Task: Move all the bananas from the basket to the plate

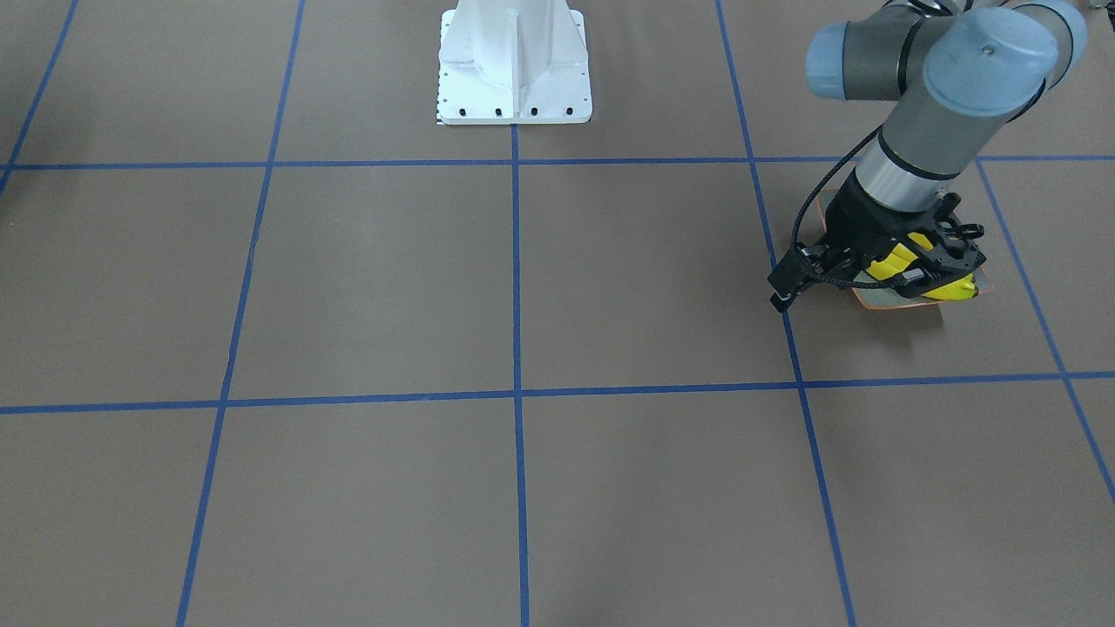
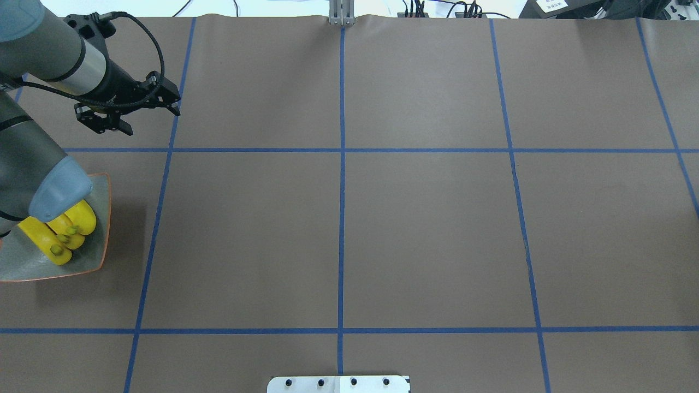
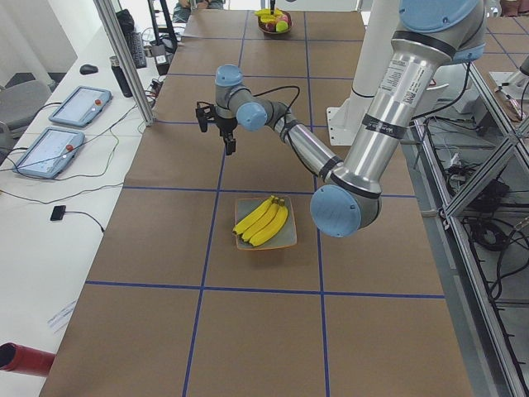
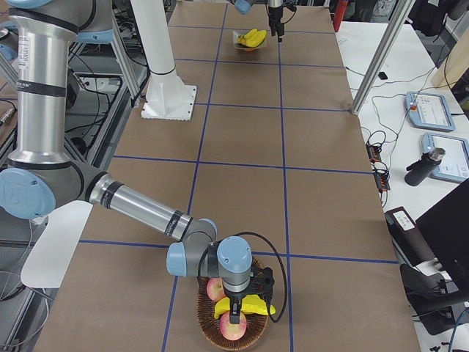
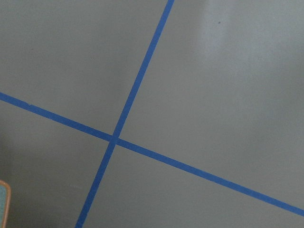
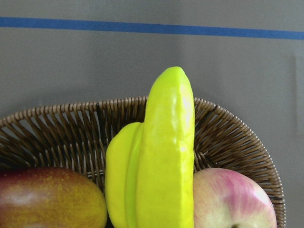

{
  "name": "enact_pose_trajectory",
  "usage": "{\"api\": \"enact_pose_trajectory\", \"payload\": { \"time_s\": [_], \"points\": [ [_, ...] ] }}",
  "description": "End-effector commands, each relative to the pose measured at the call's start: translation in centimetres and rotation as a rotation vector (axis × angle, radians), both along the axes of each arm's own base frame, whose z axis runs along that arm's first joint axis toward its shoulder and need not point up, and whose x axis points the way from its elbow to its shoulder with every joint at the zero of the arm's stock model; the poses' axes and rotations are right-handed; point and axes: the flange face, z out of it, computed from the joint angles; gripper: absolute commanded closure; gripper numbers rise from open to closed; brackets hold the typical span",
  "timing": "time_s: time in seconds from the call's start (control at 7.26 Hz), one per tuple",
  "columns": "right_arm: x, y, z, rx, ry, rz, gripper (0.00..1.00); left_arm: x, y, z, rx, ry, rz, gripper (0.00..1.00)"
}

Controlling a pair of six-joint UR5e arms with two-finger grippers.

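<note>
last two bananas: in the wicker basket [image 6: 61,123] at the right end of the table. They lie on top, wedged between a pink apple [image 6: 228,199] and a mango-like fruit [image 6: 47,199]. Being uppermost, they look reachable from above.
right gripper [image 4: 236,306]: hangs straight down over those bananas, and I read this as lining up for the pick. The wrist cam shows no fingers and only the side cam shows the tool, so I can't tell if it is touching the fruit, but its jaws are spread.
hidden at basket: the bananas' lower ends are cut off by the wrist frame. In the side cam the wrist covers the middle of the basket, so I can't rule out more fruit underneath.
table [image 2: 426,229]: brown sheet gridded with blue tape [image 5: 114,138].
three bananas [image 3: 263,222]: side by side, touching, lying diagonally on the square plate [image 3: 289,240] at the left end. I judge three of five are done.
hidden at plate: in the overhead cam the left arm's elbow covers most of the bananas, so only their ends show. The front cam has the wrist in front of them.
left gripper [image 2: 143,115]: jaws spread and holding nothing. It is past the plate on the far side, well apart from it, which I judge keeps the plate clear for the next drop.
left wrist cam: sees only tape and one plate corner.
</note>
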Motion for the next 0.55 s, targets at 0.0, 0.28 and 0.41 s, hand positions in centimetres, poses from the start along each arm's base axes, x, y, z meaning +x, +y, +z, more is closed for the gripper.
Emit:
{"api": "enact_pose_trajectory", "payload": {
  "time_s": [0.0, 0.28, 0.41],
  "points": [
    [0.00, 0.05, 0.13, -0.004, 0.000, 0.001, 0.15, -0.13, 0.09, -0.27, 0.005, 0.004, -0.001, 0.00],
    [-0.01, 0.19, 0.41, -0.010, 0.000, 0.001, 0.15, -0.55, 0.35, -0.50, 0.010, 0.008, -0.005, 0.00],
    [-0.02, 0.26, 0.55, -0.013, -0.002, 0.001, 0.15, -0.71, 0.58, -0.47, 0.012, 0.009, -0.004, 0.00]
  ]
}}
